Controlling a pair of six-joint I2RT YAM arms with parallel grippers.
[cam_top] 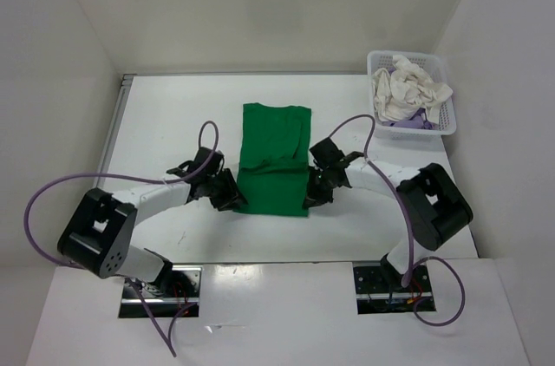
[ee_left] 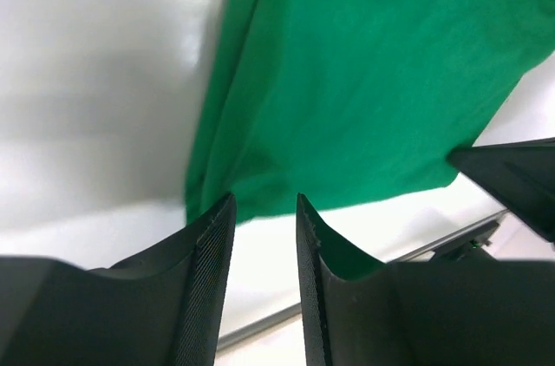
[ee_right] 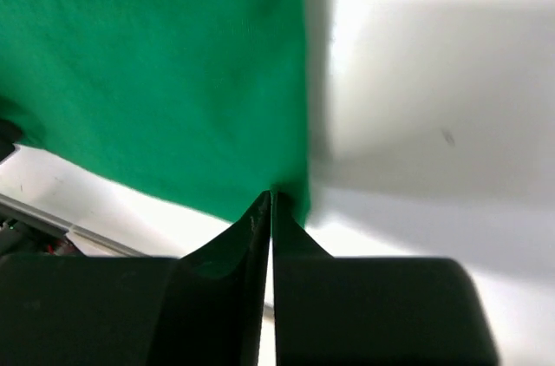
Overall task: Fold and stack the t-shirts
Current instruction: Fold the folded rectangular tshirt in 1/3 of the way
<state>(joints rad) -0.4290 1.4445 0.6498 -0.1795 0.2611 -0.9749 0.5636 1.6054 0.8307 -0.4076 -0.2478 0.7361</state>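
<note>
The bright green shirt (cam_top: 276,153) lies flat in the middle of the table (cam_top: 165,114), folded into a long, rectangle with a rumpled ridge across its middle. The right hand (ee_right: 271,201) is clenched on its near right corner. The left hand (ee_left: 264,210) sits at the near left corner, fingers slightly parted.

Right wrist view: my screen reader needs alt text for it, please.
The right gripper, fingers shut, pinches a corner of the green t-shirt, which fills the upper left. Bare white table lies to the right.
</note>
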